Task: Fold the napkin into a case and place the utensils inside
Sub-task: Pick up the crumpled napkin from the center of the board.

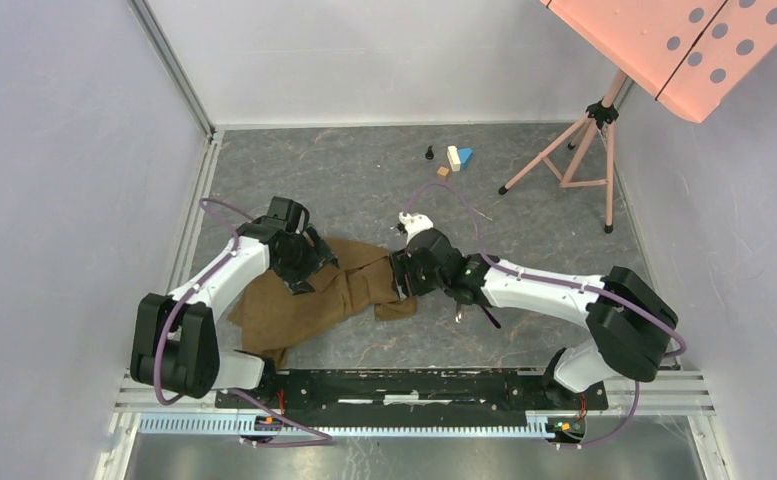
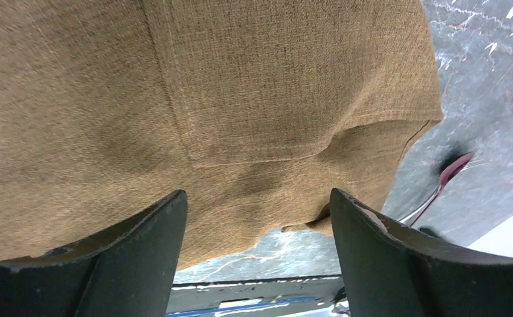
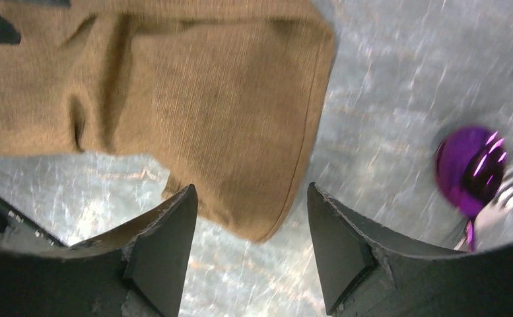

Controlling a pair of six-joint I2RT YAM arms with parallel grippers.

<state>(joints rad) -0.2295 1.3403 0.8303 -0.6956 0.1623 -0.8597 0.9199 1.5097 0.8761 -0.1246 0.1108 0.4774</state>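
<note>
i'm looking down at the napkin [image 1: 309, 300], which is lying rumpled and partly folded on the table [image 1: 364, 180], left of centre, between the two arms. it is not looking like a narrow case yet; one end is trailing toward the near rail.

the left gripper [image 2: 257, 198] is hanging right over the cloth with its fingers [image 2: 144, 244] spread apart and nothing clamped. a folded layer with a stitched hem is showing between them.

the right gripper [image 3: 251, 191] is sitting at the napkin's right end, fingers [image 3: 164, 244] likewise apart and gripping nothing. a folded flap of cloth is reaching down into the gap between them, lying flat on the table.

the spoon [image 3: 470, 165] is lying on the bare table to the right of the napkin, clear of it, purple bowl gleaming. the fork [image 3: 512, 185] is lying just beside that bowl, but it is blurring too much for me to say whether they are touching. from the top camera both are mostly hiding under the right arm.

a few blocks [image 1: 456, 158] are sitting far back, well apart from everything.
</note>
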